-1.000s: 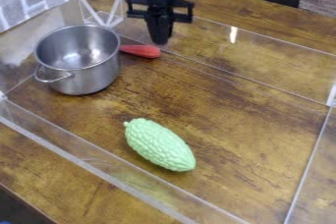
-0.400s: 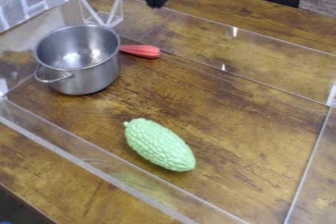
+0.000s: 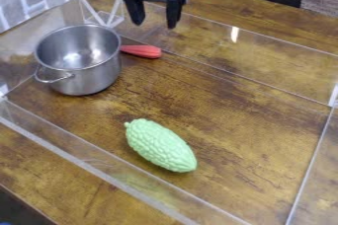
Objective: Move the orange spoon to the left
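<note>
Table [image 3: 251,101]: wooden top is carrying everything
Steel pot [image 3: 79,58]: is standing upright at left
Green gourd [image 3: 160,145]: is lying near front
Gripper [image 3: 153,18]: is hanging with jaws spread, holding nothing
Orange spoon [image 3: 142,51]: is lying just beside the pot, below the gripper

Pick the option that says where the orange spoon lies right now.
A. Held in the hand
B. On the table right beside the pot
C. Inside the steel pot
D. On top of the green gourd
B: the orange spoon lies flat on the wooden table against the steel pot, while the hand hangs open above it, holding nothing.
</note>
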{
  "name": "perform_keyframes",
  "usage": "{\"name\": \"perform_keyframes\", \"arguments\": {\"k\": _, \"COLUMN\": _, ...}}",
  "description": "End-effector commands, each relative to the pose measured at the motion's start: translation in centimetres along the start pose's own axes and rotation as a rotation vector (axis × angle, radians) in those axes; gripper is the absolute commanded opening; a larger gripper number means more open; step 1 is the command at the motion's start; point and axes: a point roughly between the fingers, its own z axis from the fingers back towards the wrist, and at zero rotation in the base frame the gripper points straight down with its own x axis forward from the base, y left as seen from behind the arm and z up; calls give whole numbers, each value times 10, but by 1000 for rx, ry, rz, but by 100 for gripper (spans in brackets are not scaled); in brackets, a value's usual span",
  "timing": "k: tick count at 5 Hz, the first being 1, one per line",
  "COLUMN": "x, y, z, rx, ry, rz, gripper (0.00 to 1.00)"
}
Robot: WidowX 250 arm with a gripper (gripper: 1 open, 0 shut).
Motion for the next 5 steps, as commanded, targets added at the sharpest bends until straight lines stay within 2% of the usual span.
{"name": "perform_keyframes", "arguments": {"k": 1, "x": 5, "y": 10, "z": 15, "rx": -4, "ry": -71, "rz": -3, "gripper": 100}}
{"name": "perform_keyframes", "arguments": {"k": 3, "x": 10, "y": 26, "z": -10, "rx": -11, "ry": -42, "rz": 8, "gripper": 100}}
{"name": "perform_keyframes", "arguments": {"k": 4, "x": 10, "y": 24, "z": -19, "rx": -8, "ry": -42, "rz": 34, "gripper": 0}}
{"name": "perform_keyframes", "arguments": {"k": 5, "x": 8, "y": 23, "z": -24, "rx": -4, "ry": -45, "rz": 55, "gripper": 0}}
